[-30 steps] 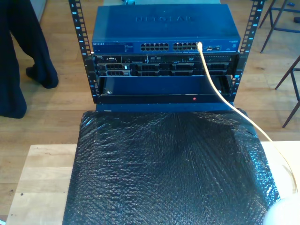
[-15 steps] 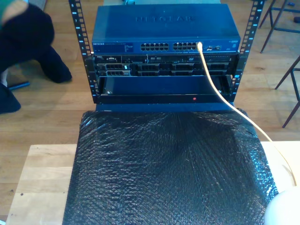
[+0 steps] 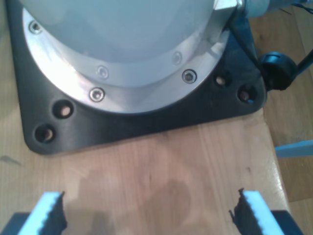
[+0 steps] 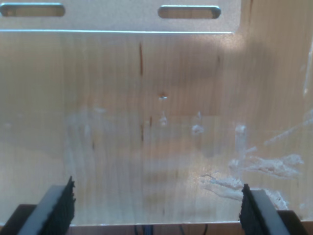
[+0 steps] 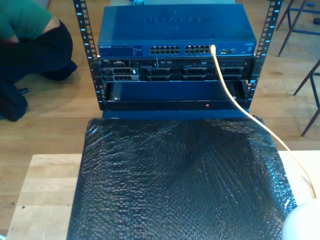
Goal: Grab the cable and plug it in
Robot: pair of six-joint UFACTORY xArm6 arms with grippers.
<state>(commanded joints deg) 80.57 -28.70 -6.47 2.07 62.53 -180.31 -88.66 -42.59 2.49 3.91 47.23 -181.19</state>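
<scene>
The pale-yellow cable [image 5: 235, 100] runs from a port on the blue network switch [image 5: 175, 30], where its end sits, down across the rack front and off toward the exterior view's right over the table edge. My first gripper [image 3: 149, 213] is open with nothing between its fingers [image 3: 49, 213], over bare wood beside an arm's black base plate [image 3: 146, 122]. Bare, scuffed wood also lies under my second gripper [image 4: 156, 205], which is open and holds nothing, its fingers [image 4: 58, 205] wide apart.
A black bubble-wrap sheet [image 5: 175, 185] covers the wooden table [image 5: 45, 195] in front of the rack [image 5: 175, 82]. A person [image 5: 30, 45] crouches on the floor at the exterior view's left. A white arm part [image 5: 302, 225] shows at that view's lower right. A slotted metal bracket [image 4: 117, 14] lies ahead of my second gripper.
The person at the exterior view's left has gone from standing to crouching low. The cable has not moved.
</scene>
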